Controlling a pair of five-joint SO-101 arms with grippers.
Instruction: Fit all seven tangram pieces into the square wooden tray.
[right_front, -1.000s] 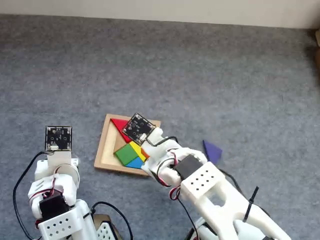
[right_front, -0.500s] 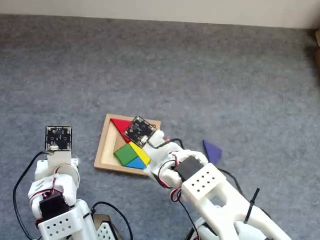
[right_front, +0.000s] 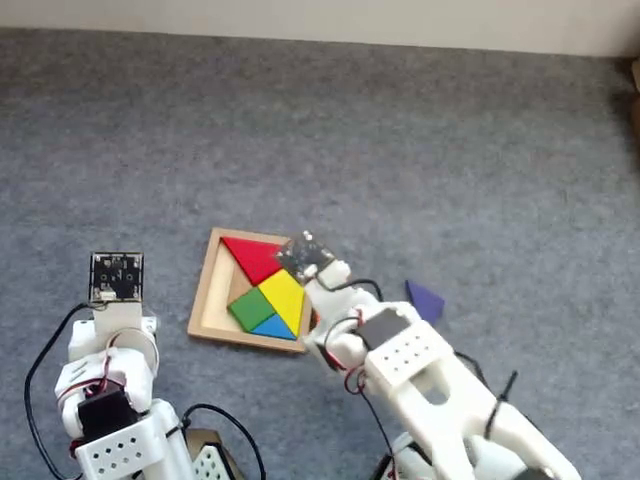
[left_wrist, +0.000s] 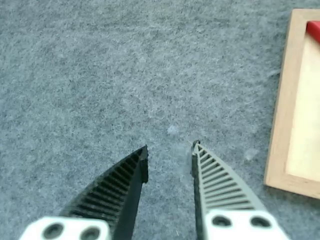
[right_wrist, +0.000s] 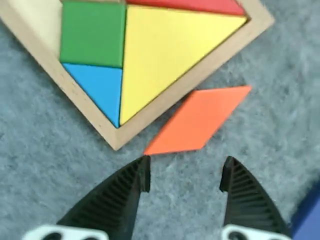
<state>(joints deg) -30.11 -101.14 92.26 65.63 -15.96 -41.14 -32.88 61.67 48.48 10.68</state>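
Observation:
The square wooden tray (right_front: 209, 290) lies on the grey carpet and holds a red triangle (right_front: 252, 256), a yellow triangle (right_front: 284, 295), a green square (right_front: 247, 309) and a blue triangle (right_front: 270, 325). In the right wrist view the tray (right_wrist: 200, 74) shows those pieces, and an orange parallelogram (right_wrist: 198, 120) lies on the carpet just outside its edge. My right gripper (right_wrist: 185, 172) hangs open just short of the parallelogram, nothing between its fingers. A purple triangle (right_front: 425, 300) lies right of the right arm. My left gripper (left_wrist: 169, 157) is open over bare carpet, left of the tray (left_wrist: 281, 120).
Grey carpet covers the whole work area. A pale wall strip runs along the far edge. The right arm's body (right_front: 420, 380) lies between the tray and the purple triangle.
The right arm has drawn back from over the tray toward its right edge, uncovering the yellow triangle now lying in the tray. The left arm has not moved.

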